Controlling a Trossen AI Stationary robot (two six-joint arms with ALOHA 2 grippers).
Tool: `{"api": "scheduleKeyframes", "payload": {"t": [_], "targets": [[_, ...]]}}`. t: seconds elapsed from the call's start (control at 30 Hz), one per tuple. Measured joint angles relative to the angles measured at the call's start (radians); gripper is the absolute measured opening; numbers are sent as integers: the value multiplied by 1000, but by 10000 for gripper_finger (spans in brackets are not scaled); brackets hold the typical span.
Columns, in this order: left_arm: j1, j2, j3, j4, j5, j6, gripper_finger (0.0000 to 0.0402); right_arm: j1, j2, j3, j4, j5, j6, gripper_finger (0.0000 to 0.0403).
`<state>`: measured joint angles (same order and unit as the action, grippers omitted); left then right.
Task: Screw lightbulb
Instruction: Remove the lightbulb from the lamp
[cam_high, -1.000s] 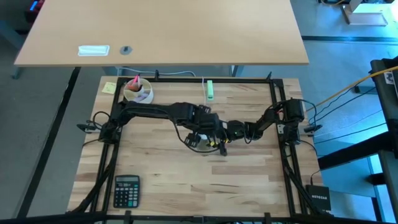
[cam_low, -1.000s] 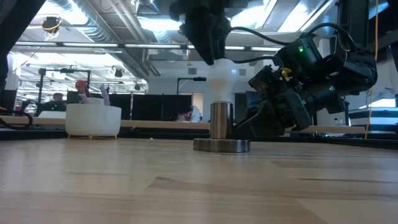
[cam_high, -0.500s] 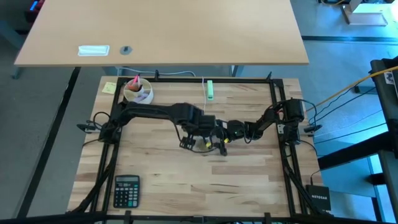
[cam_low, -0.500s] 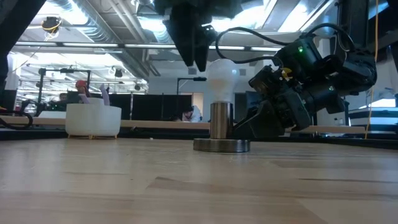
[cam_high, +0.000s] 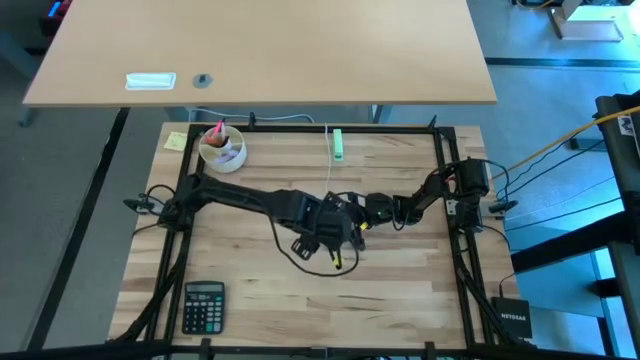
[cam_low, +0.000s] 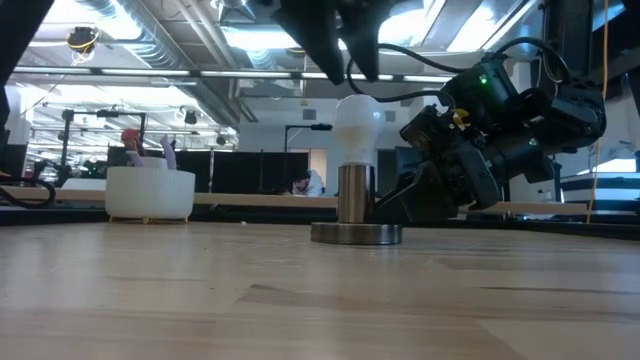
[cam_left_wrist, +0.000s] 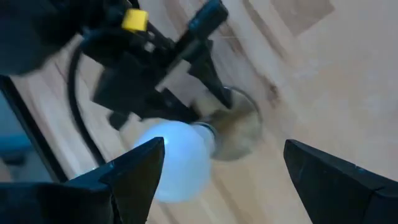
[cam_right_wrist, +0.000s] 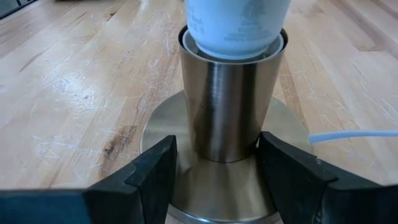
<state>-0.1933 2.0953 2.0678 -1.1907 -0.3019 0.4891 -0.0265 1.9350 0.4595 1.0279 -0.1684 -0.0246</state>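
Observation:
The white lightbulb (cam_low: 357, 128) stands upright with its base in a brass socket cylinder (cam_low: 355, 193) on a round base disc (cam_low: 356, 234) at the table's middle. It also shows in the left wrist view (cam_left_wrist: 177, 160). My left gripper (cam_low: 350, 72) hangs open just above the bulb's head, clear of it, its fingers (cam_left_wrist: 134, 167) spread wide on either side. In the high view the left gripper (cam_high: 335, 235) hides the bulb. My right gripper (cam_right_wrist: 217, 152) lies low at the table, part open beside the socket cylinder (cam_right_wrist: 231, 99). My right gripper reaches to the lower part of the socket cylinder (cam_right_wrist: 252, 140) with its two fingers, just above the base disc. The fingers come level from the table's right side. The socket stands upright with its disc flat on the table.
A white bowl (cam_high: 221, 147) with small items stands at the far left, also in the low view (cam_low: 150, 193). A calculator (cam_high: 203, 305) lies near the front left, and a green piece (cam_high: 338, 145) at the far edge. A thin white cord (cam_right_wrist: 351, 133) leaves the disc.
My left gripper has turned about above the bulb's head, shifting a little toward the table's near edge. The bulb has stayed upright in the socket. My right gripper has kept still.

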Motion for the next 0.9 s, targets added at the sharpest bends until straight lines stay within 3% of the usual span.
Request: {"api": "scheduleKeyframes", "payload": {"t": [0.27,0.53,0.9], "targets": [[73,0,0,1,6,170,320,0,0,0,0,0,0,227],[126,12,0,3,120,224,320,0,0,0,0,0,0,227],[138,74,0,17,121,300,320,1,0,0,0,0,0,227]]}}
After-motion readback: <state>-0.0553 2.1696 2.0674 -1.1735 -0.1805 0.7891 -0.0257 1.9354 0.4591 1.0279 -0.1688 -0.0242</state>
